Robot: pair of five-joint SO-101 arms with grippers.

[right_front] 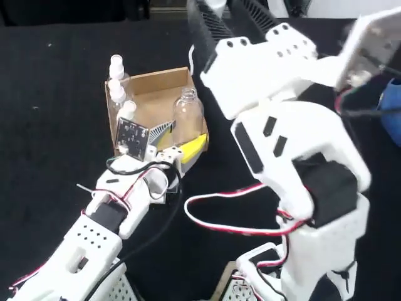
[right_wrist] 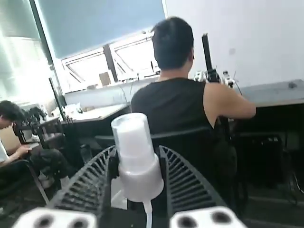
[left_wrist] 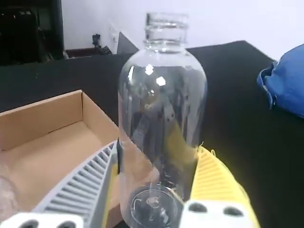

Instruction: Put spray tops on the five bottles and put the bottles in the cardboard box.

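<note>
High view, box point(right_front: 164, 80) holds bottles point(right_front: 118, 93), left end effector point(right_front: 178, 136) grips uncapped bottle point(right_front: 188, 108), right end effector point(right_wrist: 137, 151) grips spray top point(right_wrist: 132, 135)

I see: a clear, glossy plastic bottle point(left_wrist: 161, 109); a matt brown cardboard box point(left_wrist: 47, 118); a smooth white plastic spray top point(right_wrist: 136, 159); a matt black table point(right_front: 44, 125).

Setting: robotics lab within an office-style workroom. Evidence: black-covered counter point(right_front: 50, 94) carrying two white printed arms point(right_front: 294, 157) with exposed red-and-white wiring point(right_front: 219, 226). In the far room, long desks point(right_wrist: 280, 92) bearing equipment, wide windows point(right_wrist: 137, 54) under a drawn blind point(right_wrist: 95, 23), and a plain white wall point(right_wrist: 247, 33).
</note>
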